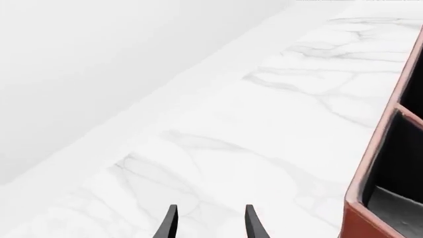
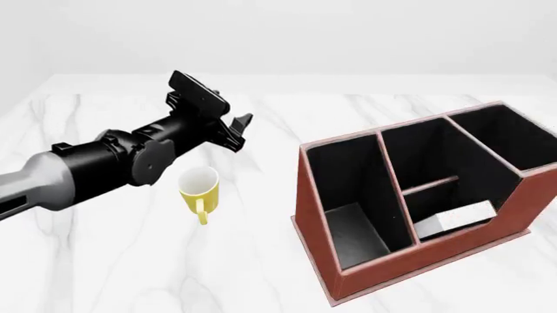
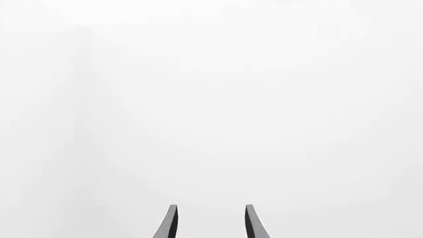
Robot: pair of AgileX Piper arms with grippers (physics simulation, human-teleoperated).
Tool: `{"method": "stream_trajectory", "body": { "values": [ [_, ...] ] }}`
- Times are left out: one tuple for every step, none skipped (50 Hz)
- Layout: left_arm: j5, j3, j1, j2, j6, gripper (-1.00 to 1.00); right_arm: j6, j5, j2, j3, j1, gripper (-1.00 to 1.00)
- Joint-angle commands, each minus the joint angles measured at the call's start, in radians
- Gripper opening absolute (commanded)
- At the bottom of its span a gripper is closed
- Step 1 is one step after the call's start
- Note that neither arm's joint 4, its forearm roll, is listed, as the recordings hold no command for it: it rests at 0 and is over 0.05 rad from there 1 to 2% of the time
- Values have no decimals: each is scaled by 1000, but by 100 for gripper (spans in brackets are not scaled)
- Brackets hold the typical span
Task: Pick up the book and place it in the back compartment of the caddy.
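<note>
The caddy (image 2: 348, 277) is a large red-brown box with a black inside, standing right of centre in the front view. The book (image 2: 457, 217) lies inside it, in the nearer half of the middle section, below a short cross divider. Only its pale page edges and a grey face show. My left gripper (image 2: 237, 127) is open and empty above the table, left of the caddy and beyond the mug. In the left wrist view its fingertips (image 1: 208, 210) stand apart over bare marble, with the caddy's wall (image 1: 370, 198) at the side. My right gripper (image 3: 208, 210) is open and sees only white.
A yellow mug (image 2: 200, 189) stands upright on the white marble table (image 2: 130, 261), just under the left arm's forearm and left of the caddy. The caddy's long left section (image 2: 348, 228) and its far right section (image 2: 496, 140) hold nothing. The right arm is outside the front view.
</note>
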Motion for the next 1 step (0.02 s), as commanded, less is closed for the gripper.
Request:
{"method": "stream_trajectory", "body": {
  "values": [
    [8,-11,7,-4,9,100,58,254,-6,-450,-128,100]
  ]
}}
